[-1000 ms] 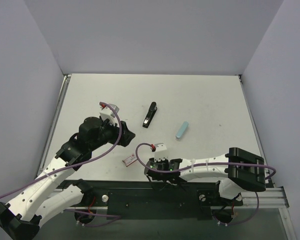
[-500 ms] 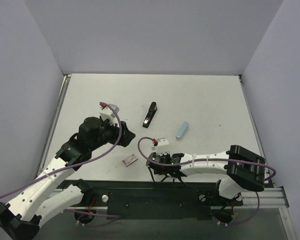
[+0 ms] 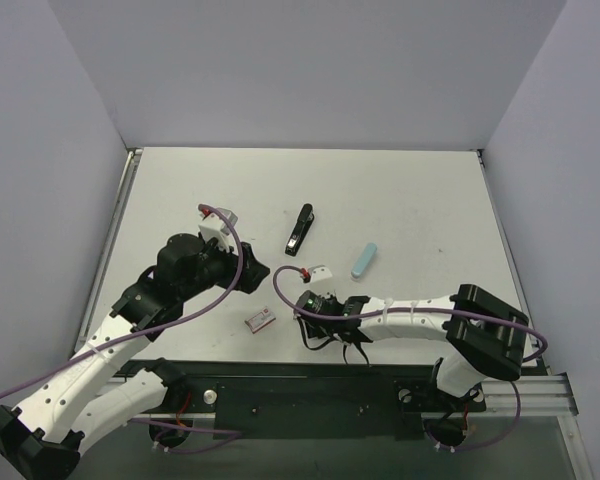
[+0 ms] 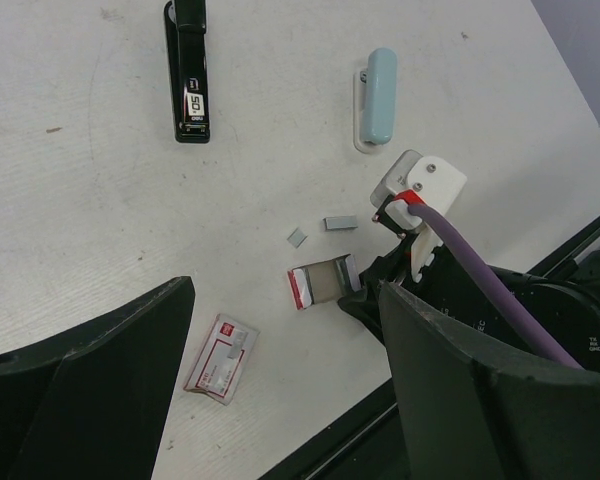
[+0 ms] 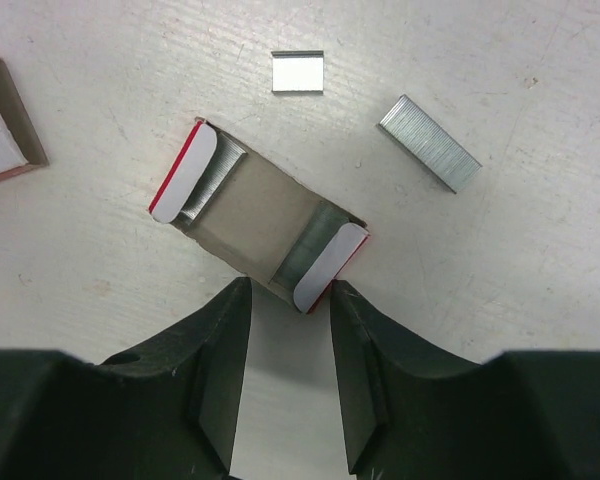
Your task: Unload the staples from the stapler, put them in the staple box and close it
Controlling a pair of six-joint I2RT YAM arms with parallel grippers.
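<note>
I hold my right gripper (image 5: 286, 296) slightly parted and empty at 6 o'clock of the open staple box (image 5: 250, 215), with the staples (image 5: 429, 142) at its 2 o'clock. My left gripper (image 4: 285, 295) is spread wide, empty.

Left hand (image 4: 285, 300) spread wide; right hand (image 5: 288, 325) narrowly parted, both angled downward.

Overhead camera looks down; both wrist cameras share the open box (image 5: 255, 215), right closest.
</note>
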